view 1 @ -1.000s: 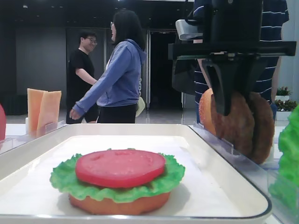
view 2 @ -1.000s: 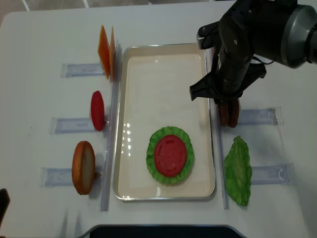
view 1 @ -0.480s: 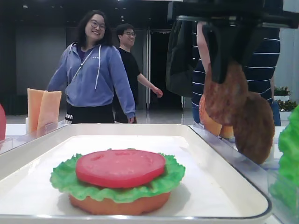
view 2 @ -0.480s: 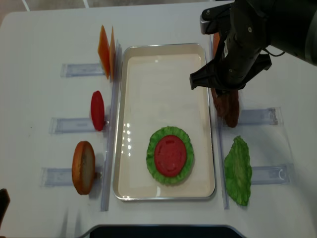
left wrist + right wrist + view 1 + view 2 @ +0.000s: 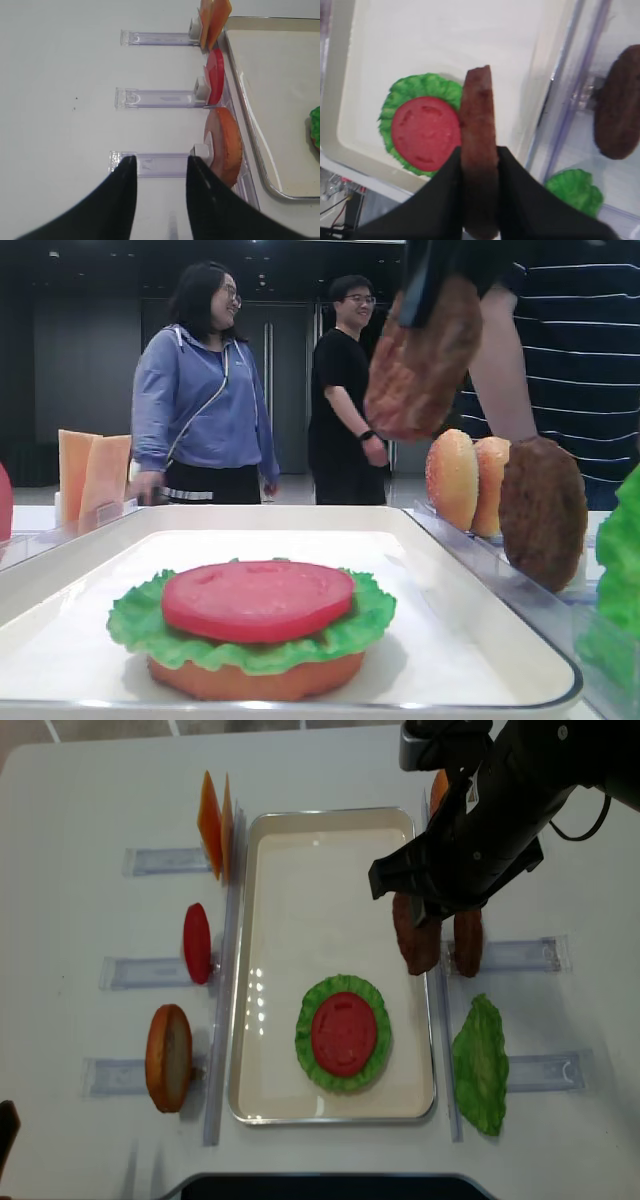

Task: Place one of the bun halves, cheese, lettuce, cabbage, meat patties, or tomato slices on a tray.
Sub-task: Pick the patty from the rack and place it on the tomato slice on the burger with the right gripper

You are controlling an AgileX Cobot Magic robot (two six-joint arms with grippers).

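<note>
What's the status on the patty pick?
Right gripper shut on meat patty, lifted over tray edge. Left gripper open, idle. Stack's tomato slice clear, nothing in the way.

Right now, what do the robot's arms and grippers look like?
The right arm is bulky matte black with a grey metal block near its top and a thin black cable alongside. The right gripper and left gripper have smooth, black, tapered fingers without visible markings.

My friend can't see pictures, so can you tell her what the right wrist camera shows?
A black pincer grips a rough brown round patty on edge above a white tray holding a red tomato slice on frilly green lettuce. Another brown patty stands in a clear rack beside the tray.
</note>
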